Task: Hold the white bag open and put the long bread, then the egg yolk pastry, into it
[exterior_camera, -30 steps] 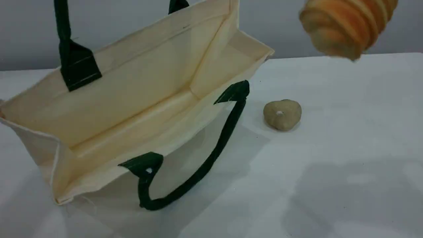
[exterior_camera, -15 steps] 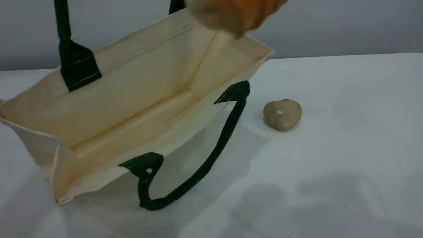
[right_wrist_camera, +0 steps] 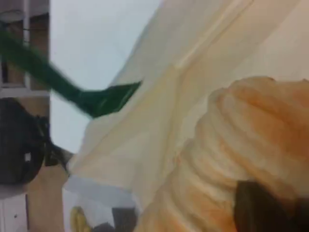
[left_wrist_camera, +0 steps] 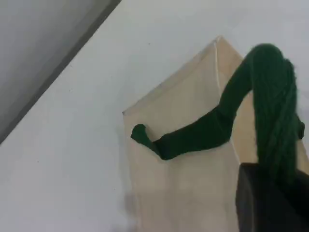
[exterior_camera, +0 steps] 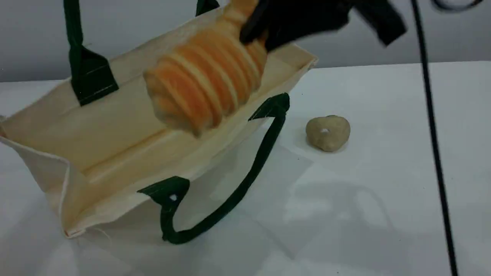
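The white bag (exterior_camera: 115,126) lies tilted on the table with its mouth wide open toward the camera. Its far green handle (exterior_camera: 74,38) runs up out of the scene view. In the left wrist view that handle (left_wrist_camera: 270,96) leads into my left gripper (left_wrist_camera: 263,203), which is shut on it above the white bag (left_wrist_camera: 183,183). My right gripper (exterior_camera: 257,30) is shut on one end of the long bread (exterior_camera: 203,88), which hangs slanted over the bag's mouth. Close up, the long bread (right_wrist_camera: 251,140) fills the view in front of the bag's inner wall (right_wrist_camera: 193,43). The egg yolk pastry (exterior_camera: 328,132) sits on the table right of the bag.
The bag's near green handle (exterior_camera: 245,180) lies slack on the white table (exterior_camera: 383,214) in front of the bag. A black cable (exterior_camera: 431,115) hangs down the right side of the scene view. A grey wall stands behind the table.
The long bread has travelled from the upper right leftward and down over the bag's mouth. My right arm and its cable have come into the scene view. Bag and pastry have not moved.
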Available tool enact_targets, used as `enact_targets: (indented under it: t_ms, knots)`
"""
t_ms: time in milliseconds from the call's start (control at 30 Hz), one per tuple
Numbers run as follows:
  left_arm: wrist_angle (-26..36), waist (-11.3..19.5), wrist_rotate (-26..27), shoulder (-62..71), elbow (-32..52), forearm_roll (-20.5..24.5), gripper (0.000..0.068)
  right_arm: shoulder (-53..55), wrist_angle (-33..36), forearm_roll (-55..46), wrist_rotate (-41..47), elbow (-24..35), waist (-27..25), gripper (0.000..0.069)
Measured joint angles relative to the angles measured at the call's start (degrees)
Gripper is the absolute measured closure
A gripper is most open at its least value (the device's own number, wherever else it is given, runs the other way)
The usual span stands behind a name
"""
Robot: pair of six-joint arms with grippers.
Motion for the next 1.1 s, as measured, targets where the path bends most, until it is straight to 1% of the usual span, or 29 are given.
enact_targets:
  t_ms: [167, 233, 300, 500, 633, 800, 900, 933, 1033, 1100]
  knots:
    - [0.00, 0.00, 0.00, 0.00, 0.00, 0.00, 0.0598, 5.32, -5.00, 5.08, -4.18, -0.24, 0.00, 0.0636]
    - [0.00, 0.00, -0.29, 0.00, 0.00, 0.00, 0.0598, 7.43, -5.74, 7.72, -6.52, -0.24, 0.00, 0.0636]
    - [0.00, 0.00, -0.43, 0.00, 0.00, 0.00, 0.0598, 9.72, -6.10, 10.93, -9.85, -0.24, 0.00, 0.0636]
    - [0.00, 0.00, -0.43, 0.00, 0.00, 0.00, 0.0598, 15.78, -6.95, 25.00, -21.88, -0.38, -0.05, 0.0636]
    - [0.00, 0.00, -0.43, 0.00, 0.00, -0.15, 0.0598, 18.93, -6.81, 33.86, -29.80, -1.69, -0.05, 0.0636]
    - [0.00, 0.00, -0.43, 0.00, 0.00, -1.03, 0.0598, 21.40, -5.79, 41.18, -36.29, -3.63, -0.05, 0.0620]
    - [0.00, 0.00, -0.43, 0.00, 0.00, -1.83, 0.0598, 21.93, -4.86, 42.98, -38.45, -3.64, -0.05, 0.0579]
    - [0.00, 0.00, -0.43, 0.00, 0.00, -1.83, 0.0598, 21.93, -4.92, 43.52, -38.95, -3.64, -0.05, 0.0550]
    - [0.00, 0.00, -0.43, 0.00, 0.00, -1.78, 0.0598, 21.88, -4.86, 45.11, -40.50, -3.64, -0.05, 0.0432]
    - [0.00, 0.00, -0.43, 0.00, 0.00, -1.73, 0.0598, 21.88, -4.86, 45.80, -41.05, -3.64, -0.05, 0.0330]
